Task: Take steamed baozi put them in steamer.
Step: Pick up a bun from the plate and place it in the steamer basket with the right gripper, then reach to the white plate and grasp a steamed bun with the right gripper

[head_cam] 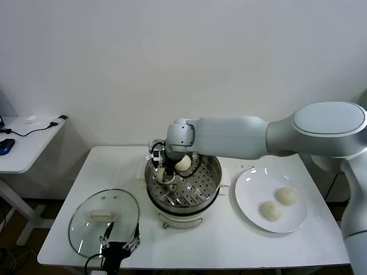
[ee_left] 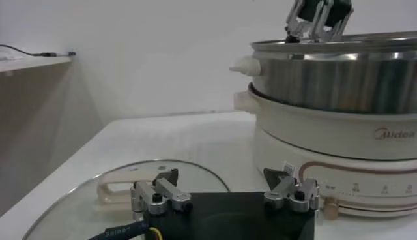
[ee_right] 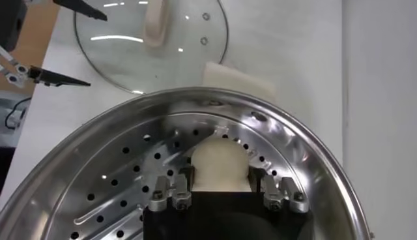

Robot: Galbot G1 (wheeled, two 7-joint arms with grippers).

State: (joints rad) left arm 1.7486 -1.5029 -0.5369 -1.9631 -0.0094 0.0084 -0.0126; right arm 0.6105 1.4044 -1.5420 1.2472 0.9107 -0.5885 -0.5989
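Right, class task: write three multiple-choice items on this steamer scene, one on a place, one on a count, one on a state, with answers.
1. Where is the glass lid?
A. on the steamer
B. flat on the table, on the steamer's left
C. on the plate

2. How many buns lie on the plate?
A. two
B. four
C. none

3. What is the right end effector doing?
A. resting on the table
B. hovering over the plate
C. holding a bun inside the steamer

Answers:
1 B, the lid lies by the idle left end effector.
2 A, two pale buns sit there.
3 C, its fingers flank a bun above the perforated floor.
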